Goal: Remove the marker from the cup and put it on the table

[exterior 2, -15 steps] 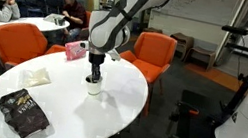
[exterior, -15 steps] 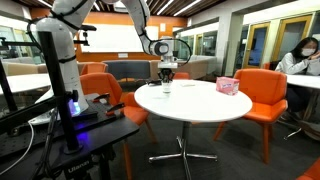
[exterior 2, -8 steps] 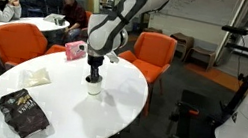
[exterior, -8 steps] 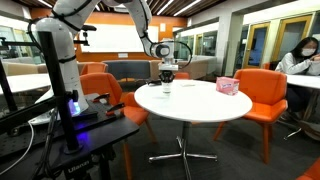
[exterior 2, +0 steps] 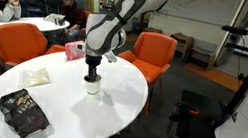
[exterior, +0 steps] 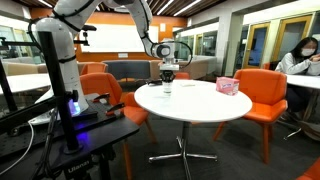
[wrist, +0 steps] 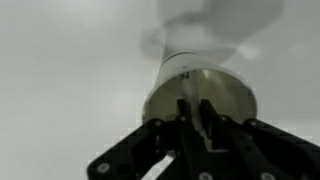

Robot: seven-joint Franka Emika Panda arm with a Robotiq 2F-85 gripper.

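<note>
In an exterior view, a dark bag [exterior 2: 23,113] lies on the bench [exterior 2: 106,117], well to the left of your tool [exterior 2: 92,75] and nearer the camera. A pale sheet [exterior 2: 36,77] lies between the bag and the tool, apart from both. A pink box [exterior 2: 74,53] sits behind the tool and a little to its left, near the far rim. Your tool points straight down over the bench. The cup [exterior 2: 92,87] stands upright directly beneath it, its mouth right at the fingertips. An orange chair [exterior 2: 152,52] stands beyond the bench, behind the tool and to its right.

In an exterior view the arm's base [exterior: 55,70] rises well to the left of the tool [exterior: 167,76], off the bench [exterior: 190,105]. The cup [exterior: 166,86] again sits right under the tool, near the rim. The box [exterior: 227,86] is well to the tool's right, near the opposite rim. Past it stands a chair [exterior: 262,90], and a person [exterior: 303,58] sits farthest right.

In the wrist view the cup [wrist: 200,95] fills the centre, just ahead of the tool [wrist: 195,105]. Your fingers [wrist: 155,145] reach to its mouth and stand close together with only a narrow strip between them. They are clamped on the marker, which you can make out as a thin pale shape between them.
</note>
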